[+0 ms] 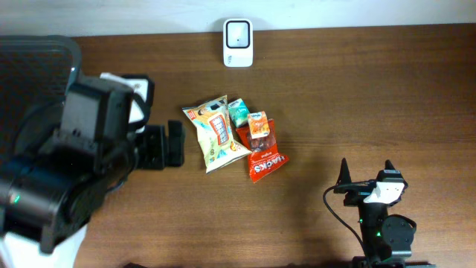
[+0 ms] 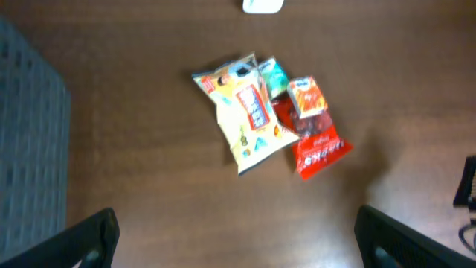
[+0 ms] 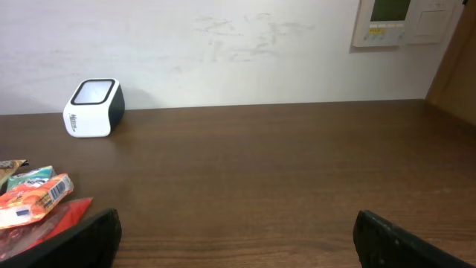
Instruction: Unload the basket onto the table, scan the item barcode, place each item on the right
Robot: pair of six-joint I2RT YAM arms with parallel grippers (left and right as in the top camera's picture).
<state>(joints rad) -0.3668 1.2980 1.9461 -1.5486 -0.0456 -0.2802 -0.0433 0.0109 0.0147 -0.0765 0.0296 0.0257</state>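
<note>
A pile of snack packs lies mid-table: a yellow bag (image 1: 216,134), a small green pack (image 1: 239,112), a small orange pack (image 1: 258,124) and a red bag (image 1: 265,158). The white barcode scanner (image 1: 238,43) stands at the table's far edge. My left gripper (image 1: 164,144) is open just left of the yellow bag, nothing between its fingers. In the left wrist view, left gripper (image 2: 242,249) hangs above bare wood, the yellow bag (image 2: 242,119) ahead. My right gripper (image 1: 366,175) is open near the front right, and the right wrist view shows the scanner (image 3: 94,107) far left.
A dark plastic basket sits at the far left beside the left arm. A wall panel (image 3: 390,22) hangs behind the table. Bare wood (image 1: 357,97) lies right of the packs.
</note>
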